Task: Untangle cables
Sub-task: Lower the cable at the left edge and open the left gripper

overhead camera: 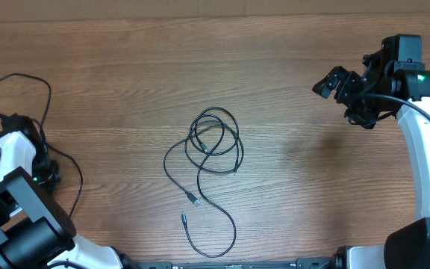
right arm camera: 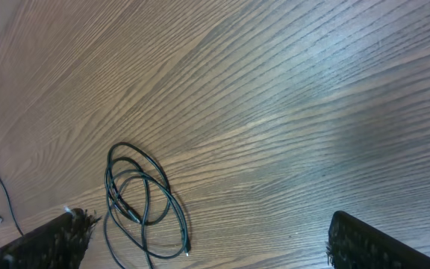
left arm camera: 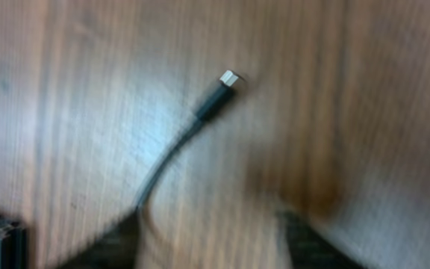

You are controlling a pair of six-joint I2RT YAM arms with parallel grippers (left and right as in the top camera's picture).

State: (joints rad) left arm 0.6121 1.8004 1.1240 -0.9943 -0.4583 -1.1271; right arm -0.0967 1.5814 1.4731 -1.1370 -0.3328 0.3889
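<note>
The tangled cables [overhead camera: 213, 146] lie in loose overlapping loops at the middle of the desk [overhead camera: 125, 60], and one separate cable [overhead camera: 49, 96] curls at the far left beside the left arm. The right jaws stand wide open and empty, well apart from the tangle. The left jaws hang, blurred, over that separate cable's silver-tipped plug [left arm camera: 228, 79]; whether they grip the cord I cannot tell.

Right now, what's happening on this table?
Cable untangling is in progress. The tangled cables lie in loose loops in the middle of the table, untouched. The right gripper is open and off to the side, holding nothing. The left gripper is over a separate silver-tipped cable. Its view is blurred, so a grip can't be confirmed.
</note>
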